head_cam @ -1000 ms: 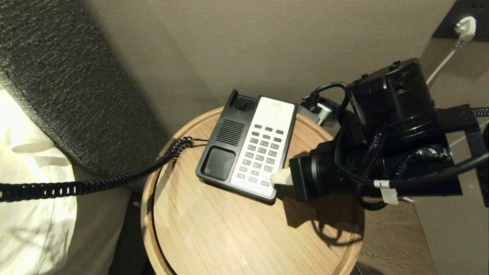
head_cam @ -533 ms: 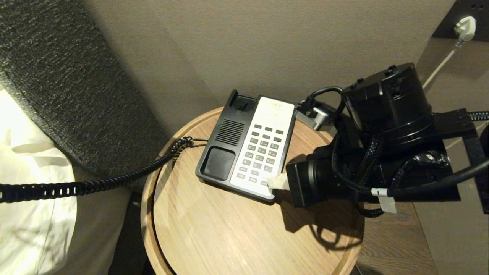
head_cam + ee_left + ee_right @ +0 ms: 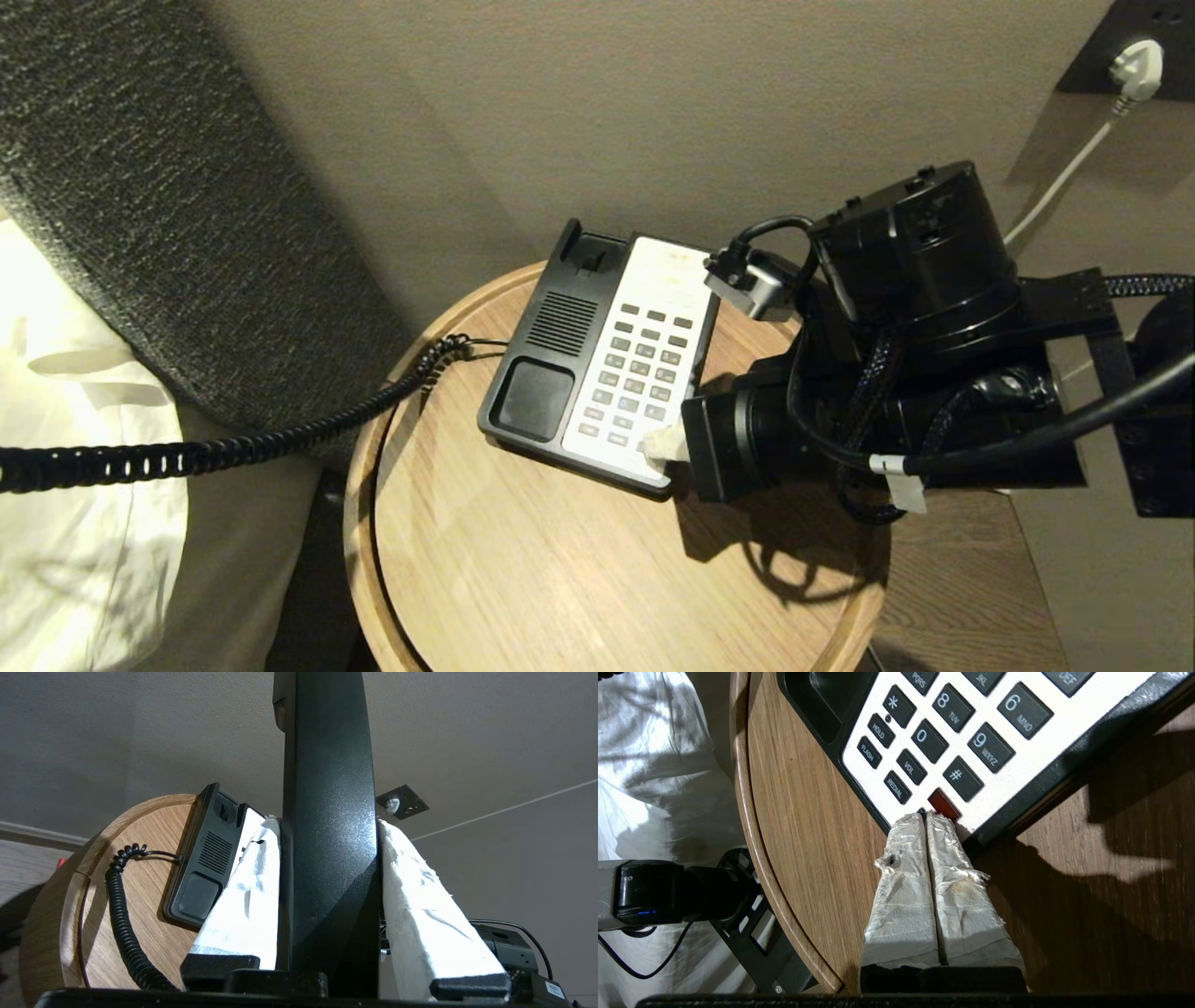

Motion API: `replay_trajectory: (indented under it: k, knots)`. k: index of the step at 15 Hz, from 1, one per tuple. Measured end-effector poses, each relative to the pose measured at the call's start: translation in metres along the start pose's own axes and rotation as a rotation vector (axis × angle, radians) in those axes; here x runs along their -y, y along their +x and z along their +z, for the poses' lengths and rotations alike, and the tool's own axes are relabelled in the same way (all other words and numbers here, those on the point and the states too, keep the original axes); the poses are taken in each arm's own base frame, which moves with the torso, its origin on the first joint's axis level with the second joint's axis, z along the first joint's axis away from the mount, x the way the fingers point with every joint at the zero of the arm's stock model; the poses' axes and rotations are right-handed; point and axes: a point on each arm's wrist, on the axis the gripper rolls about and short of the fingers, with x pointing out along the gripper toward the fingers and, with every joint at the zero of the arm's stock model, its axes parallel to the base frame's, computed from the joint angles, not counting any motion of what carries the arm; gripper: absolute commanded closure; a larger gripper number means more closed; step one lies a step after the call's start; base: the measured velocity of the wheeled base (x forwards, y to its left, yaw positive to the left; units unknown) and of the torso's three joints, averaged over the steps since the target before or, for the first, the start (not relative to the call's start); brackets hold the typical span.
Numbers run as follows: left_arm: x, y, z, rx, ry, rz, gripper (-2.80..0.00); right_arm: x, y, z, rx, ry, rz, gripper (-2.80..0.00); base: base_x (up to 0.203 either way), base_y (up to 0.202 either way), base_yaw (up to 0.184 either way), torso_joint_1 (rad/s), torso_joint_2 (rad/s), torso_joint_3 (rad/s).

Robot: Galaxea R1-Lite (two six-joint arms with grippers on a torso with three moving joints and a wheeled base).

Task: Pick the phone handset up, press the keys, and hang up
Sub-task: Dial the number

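Glossy black plastic, the phone handset [image 3: 327, 826] looked rigid, light and slippery, held mid-shaft off the tabletop [image 3: 523, 579] by my left tool [image 3: 329, 826], while my clenched right tool [image 3: 927, 817] touched the phone base [image 3: 644, 280] at its near right corner.

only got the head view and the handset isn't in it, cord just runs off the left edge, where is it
Observer: The left gripper has the handset, wrapped fingers pressed on both its sides, held away from the phone base.
Operator: ok and are the right fingers open or shut
Observer: Shut. The right gripper has both wrapped fingers pressed together into one tip.
Operator: which key is that tip at
Observer: It is at the red key in the keypad's corner, just past the # key. I cannot tell whether it is pressing.
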Motion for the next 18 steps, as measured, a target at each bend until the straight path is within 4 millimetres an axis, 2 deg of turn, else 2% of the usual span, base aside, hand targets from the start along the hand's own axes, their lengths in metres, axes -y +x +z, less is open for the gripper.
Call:
replay_trajectory:
  k: [12, 15, 18]
  knots:
    - [0.0, -0.001, 0.0, 0.002, 0.0, -0.001, 0.0, 0.002, 0.008, 0.0, -0.011, -0.004, -0.009, 0.0, 0.0, 0.0, 0.0, 0.0, 0.0, 0.0]
    - [-0.001, 0.0, -0.002, -0.009, 0.005, 0.006, 0.0, 0.001, 0.001, 0.001, 0.003, -0.003, -0.004, 0.0, 0.0, 0.0, 0.0, 0.0, 0.0, 0.0]
    - [-0.001, 0.008, -0.004, -0.025, 0.019, 0.018, 0.0, -0.002, -0.015, 0.005, 0.04, -0.003, 0.013, 0.0, 0.0, 0.0, 0.0, 0.0, 0.0, 0.0]
